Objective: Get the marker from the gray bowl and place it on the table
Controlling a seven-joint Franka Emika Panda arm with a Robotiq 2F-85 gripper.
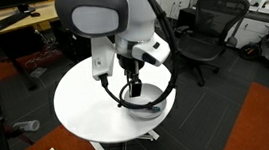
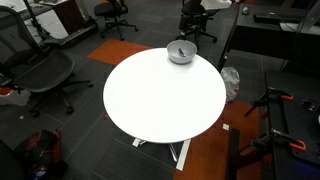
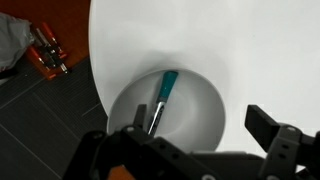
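The gray bowl (image 3: 195,95) stands near the edge of the round white table (image 3: 220,40). The teal-blue marker (image 3: 163,93) lies slanted inside it, against the left inner wall. My gripper (image 3: 200,125) is open above the bowl, with one finger close beside the marker's lower end and the other past the bowl's right rim. In an exterior view the gripper (image 1: 133,88) hangs just over the bowl (image 1: 149,96) on the table (image 1: 82,101). In an exterior view the bowl (image 2: 180,52) sits at the far edge of the table (image 2: 160,95); the arm shows at the top there.
Black office chairs (image 1: 205,32) (image 2: 45,75) stand around the table. A wooden desk (image 1: 13,19) is behind. The floor is dark carpet with orange patches (image 1: 265,117). A red and black object (image 3: 48,52) lies on the floor beside the table edge.
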